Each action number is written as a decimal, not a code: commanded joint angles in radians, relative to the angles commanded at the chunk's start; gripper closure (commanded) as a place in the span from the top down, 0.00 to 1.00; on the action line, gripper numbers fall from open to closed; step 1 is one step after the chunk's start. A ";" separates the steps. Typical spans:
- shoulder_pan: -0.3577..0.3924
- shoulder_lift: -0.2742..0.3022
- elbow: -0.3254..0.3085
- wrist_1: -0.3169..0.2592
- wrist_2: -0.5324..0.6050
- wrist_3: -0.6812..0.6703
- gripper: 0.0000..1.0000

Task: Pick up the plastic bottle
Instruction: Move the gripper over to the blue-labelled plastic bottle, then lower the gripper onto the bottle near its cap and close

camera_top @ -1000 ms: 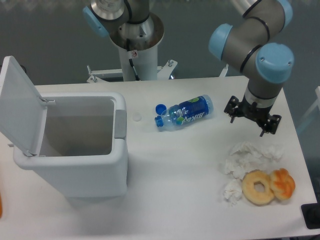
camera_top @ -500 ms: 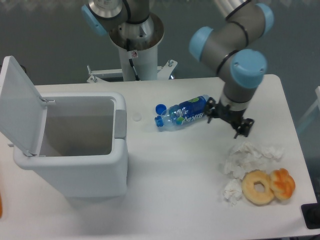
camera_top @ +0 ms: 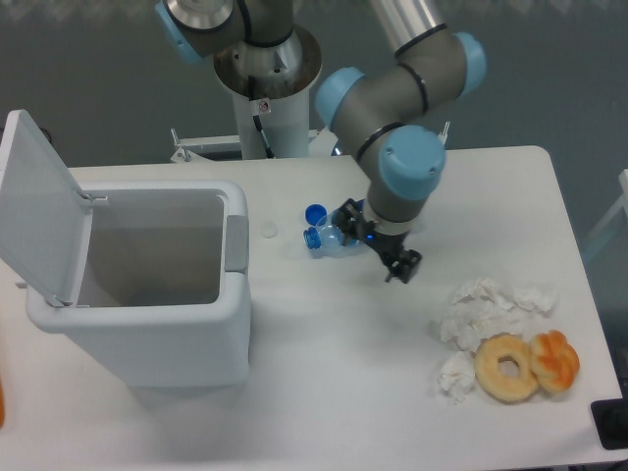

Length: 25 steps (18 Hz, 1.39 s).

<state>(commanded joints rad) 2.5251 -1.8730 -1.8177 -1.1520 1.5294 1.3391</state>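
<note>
The gripper [camera_top: 376, 242], fingers spread open, hangs over the bottle [camera_top: 329, 236] lying right of the white bin [camera_top: 147, 329].

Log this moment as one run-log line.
phase: approach | gripper: above bottle, jaws open | clear-blue plastic bottle: lying on white table, ungrasped

The tool [camera_top: 375, 242] and arm covered most of the plastic bottle [camera_top: 329, 237]; only its neck end showed. The fingers were spread wide open. An orange object [camera_top: 2, 404] was cropped at lower left.
</note>
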 joint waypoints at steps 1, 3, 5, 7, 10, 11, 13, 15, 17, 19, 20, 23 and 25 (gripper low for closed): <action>-0.009 0.008 -0.009 0.000 0.000 0.000 1.00; -0.029 0.009 -0.023 0.000 0.005 0.000 1.00; -0.051 0.009 -0.034 -0.002 0.028 0.002 1.00; -0.074 0.009 -0.049 -0.002 0.063 0.002 1.00; -0.089 0.008 -0.057 -0.002 0.087 0.006 1.00; -0.089 0.009 -0.067 -0.002 0.087 0.027 1.00; -0.089 0.011 -0.092 0.000 0.089 0.081 1.00; -0.088 0.011 -0.100 0.000 0.092 0.086 1.00; -0.089 0.008 -0.100 0.000 0.097 0.087 1.00; -0.089 0.008 -0.100 0.000 0.098 0.086 1.00; -0.091 0.008 -0.101 0.000 0.098 0.084 1.00; -0.094 0.005 -0.118 0.006 0.098 0.080 0.99; -0.092 0.005 -0.127 0.011 0.097 0.081 0.95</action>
<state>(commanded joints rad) 2.4329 -1.8684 -1.9451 -1.1413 1.6260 1.4205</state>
